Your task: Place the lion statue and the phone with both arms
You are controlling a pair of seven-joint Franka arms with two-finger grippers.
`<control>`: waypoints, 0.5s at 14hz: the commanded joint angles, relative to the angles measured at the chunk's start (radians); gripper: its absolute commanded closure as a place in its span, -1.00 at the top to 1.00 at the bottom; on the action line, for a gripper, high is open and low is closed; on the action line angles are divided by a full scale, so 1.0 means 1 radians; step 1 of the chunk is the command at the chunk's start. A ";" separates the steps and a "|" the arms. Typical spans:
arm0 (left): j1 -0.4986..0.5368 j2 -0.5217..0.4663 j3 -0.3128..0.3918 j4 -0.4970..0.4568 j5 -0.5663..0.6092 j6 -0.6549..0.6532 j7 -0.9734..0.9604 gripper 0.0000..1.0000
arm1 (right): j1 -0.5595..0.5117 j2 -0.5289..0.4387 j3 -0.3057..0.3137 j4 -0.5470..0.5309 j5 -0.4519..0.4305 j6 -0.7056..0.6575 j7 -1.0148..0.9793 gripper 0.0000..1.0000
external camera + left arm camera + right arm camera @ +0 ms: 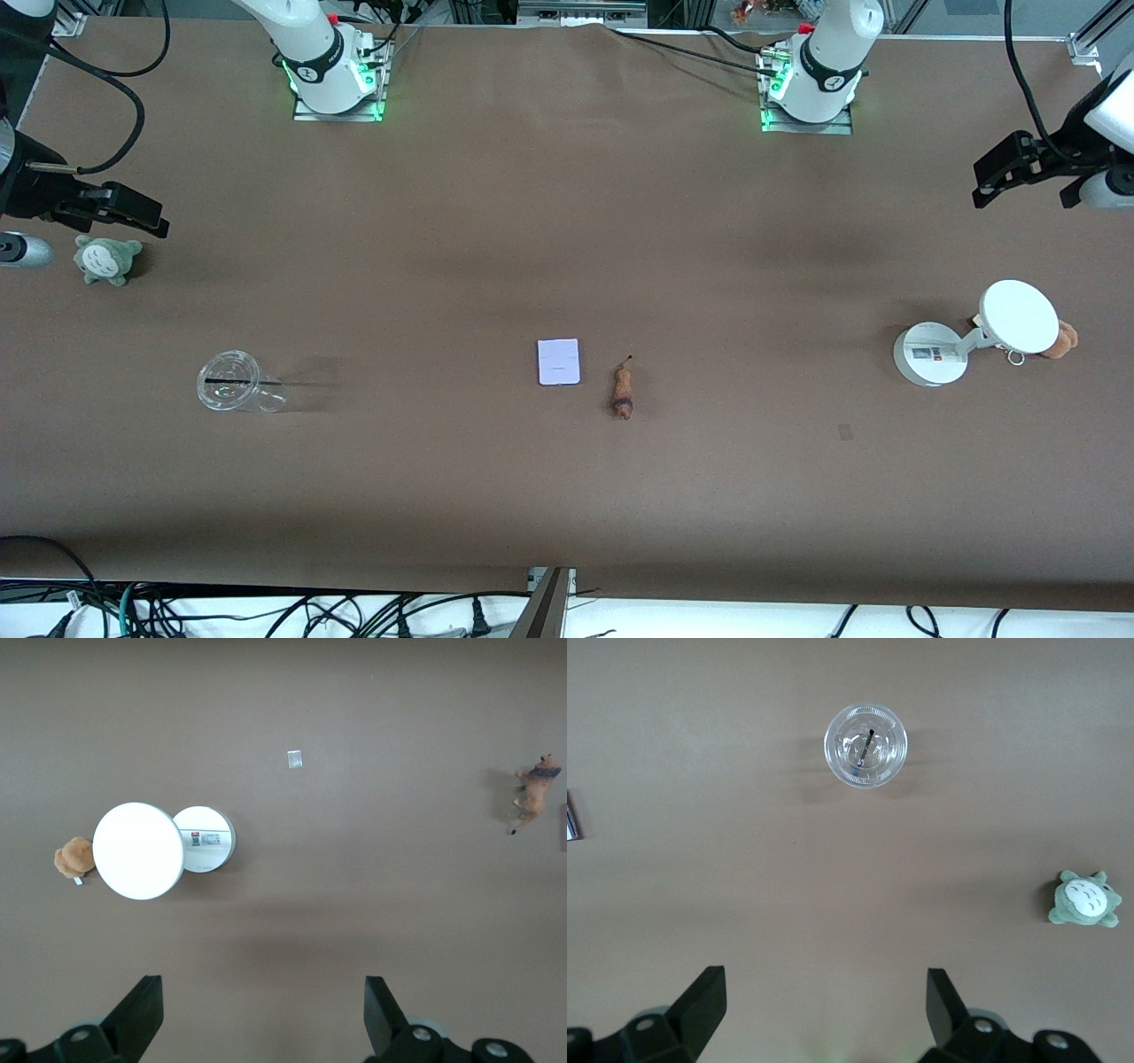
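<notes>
My right pincer [819, 1014] hung spread and empty over the bench [567, 221] at the right arm's end, above the grey-green plush toy [107, 259], with the clear cup [232, 383] nearer the front camera. Mid-bench lay the phone [559, 361], flat, and just beside it the lion statue [624, 391], apart. My left pincer [264, 1014] waited spread over the left arm's end, above the round white stand [974, 341].
</notes>
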State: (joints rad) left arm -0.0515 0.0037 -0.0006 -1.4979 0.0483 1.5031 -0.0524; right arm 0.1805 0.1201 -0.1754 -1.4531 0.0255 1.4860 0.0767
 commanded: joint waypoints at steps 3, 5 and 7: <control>0.019 0.041 -0.006 0.062 -0.010 -0.018 0.011 1.00 | -0.009 0.001 0.005 0.011 -0.002 -0.013 -0.002 1.00; 0.018 0.053 -0.012 0.062 -0.010 -0.015 -0.013 1.00 | -0.007 0.000 0.005 0.011 -0.002 -0.012 0.000 1.00; 0.015 0.058 -0.013 0.062 -0.013 -0.014 -0.015 1.00 | -0.009 0.000 0.005 0.011 -0.002 -0.013 -0.002 1.00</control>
State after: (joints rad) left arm -0.0427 0.0379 -0.0041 -1.4720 0.0465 1.5031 -0.0582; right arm 0.1804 0.1201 -0.1754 -1.4531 0.0255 1.4860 0.0767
